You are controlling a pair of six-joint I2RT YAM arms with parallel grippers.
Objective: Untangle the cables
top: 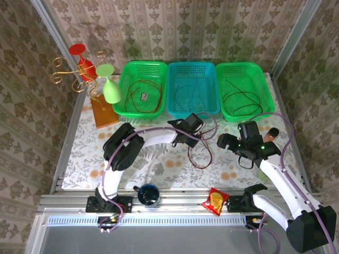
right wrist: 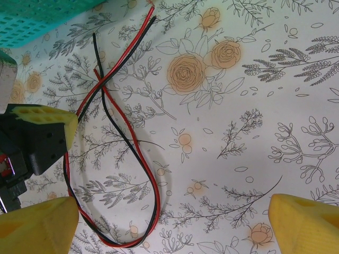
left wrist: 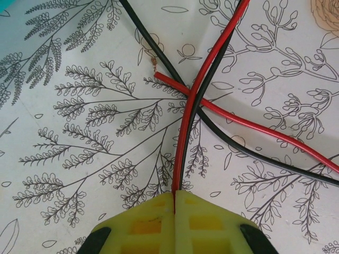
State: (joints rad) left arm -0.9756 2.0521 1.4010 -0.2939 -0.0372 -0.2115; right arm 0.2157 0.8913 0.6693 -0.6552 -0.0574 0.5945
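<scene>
One table spread with a floral-printed cloth (top: 85,159) carries the whole set-up. Along its far edge are set three baskets:
- a green plastic mesh basket (top: 143,64) holding a reddish coiled wire (top: 132,100)
- a teal plastic mesh basket (top: 193,64) holding a dark thin wire (top: 197,100)
- a second green plastic mesh basket (top: 238,65) holding a black thin wire (top: 235,88)

Left end effector (left wrist: 175,197): closed tight on the paired red and black cable (left wrist: 185,132), gripped just short of a crossing.

Right end effector (right wrist: 172,211): spread wide, nothing held, hovering above the table just beside the closed loop (right wrist: 157,203) that the pair forms.

Tangle, as judged: the pair lies on the cloth between the two arms, near the teal basket, and is crossed over itself once. The cut red end (left wrist: 159,77) is seen just past the crossing and appears to pass beneath the gripped strands.

Procedure note:
- The grip is best held firm, and the pair raised slowly and drawn away from the crossing, so that the short free ends are slid out rather than pulled into a knot.
- The far side of the loop could be pinned or taken by the right end effector, so that the whole bundle is not dragged along.
- Both strands should be held together between the pads; slip of one thin strand is judged the likeliest fault.
</scene>
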